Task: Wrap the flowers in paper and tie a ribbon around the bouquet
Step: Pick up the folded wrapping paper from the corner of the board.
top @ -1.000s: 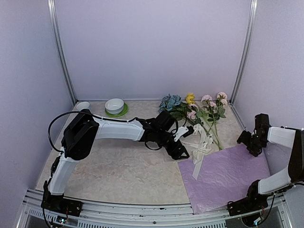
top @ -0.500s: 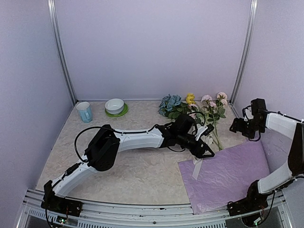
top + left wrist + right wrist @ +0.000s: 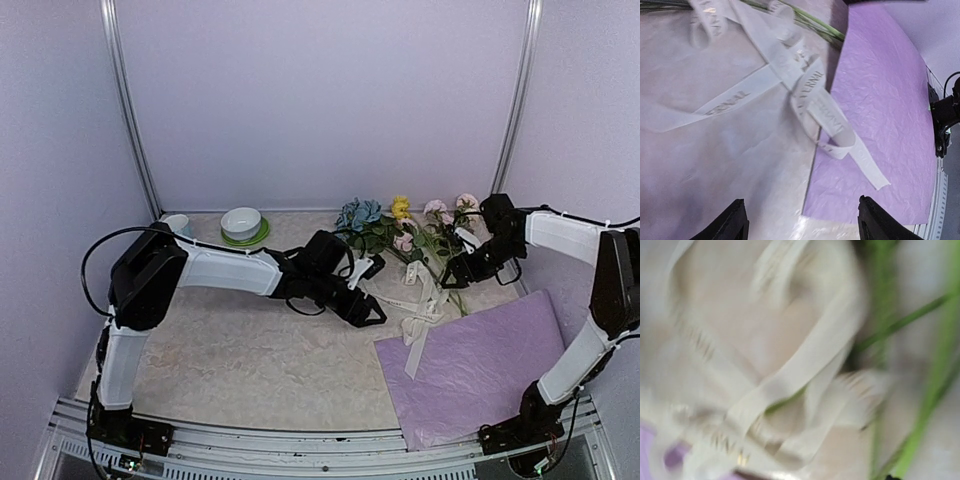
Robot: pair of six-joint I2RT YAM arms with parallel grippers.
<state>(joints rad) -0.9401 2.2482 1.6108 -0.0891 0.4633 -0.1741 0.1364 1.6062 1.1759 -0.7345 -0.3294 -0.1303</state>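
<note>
The flowers point(image 3: 405, 228) lie at the back of the table, pink, yellow and blue heads away from me, green stems point(image 3: 452, 285) pointing toward the paper. The lilac paper point(image 3: 480, 368) lies flat at the front right. The cream ribbon point(image 3: 421, 308) lies tangled across the stems, one end on the paper. My left gripper point(image 3: 366, 312) is open and empty just left of the ribbon point(image 3: 790, 67), near the paper's edge point(image 3: 875, 100). My right gripper point(image 3: 456, 275) hovers low over the stems and ribbon point(image 3: 805, 365); its view is blurred, jaws apart, nothing held.
A white bowl on a green saucer point(image 3: 243, 226) stands at the back left. A pale blue cup point(image 3: 174, 222) peeks out behind the left arm's elbow. Metal frame posts point(image 3: 514, 110) and lilac walls enclose the table.
My left gripper has pulled back to the left, off the ribbon. My right arm has swung in leftward and now reaches the stems and ribbon. Ribbon, flowers and paper lie as before.
</note>
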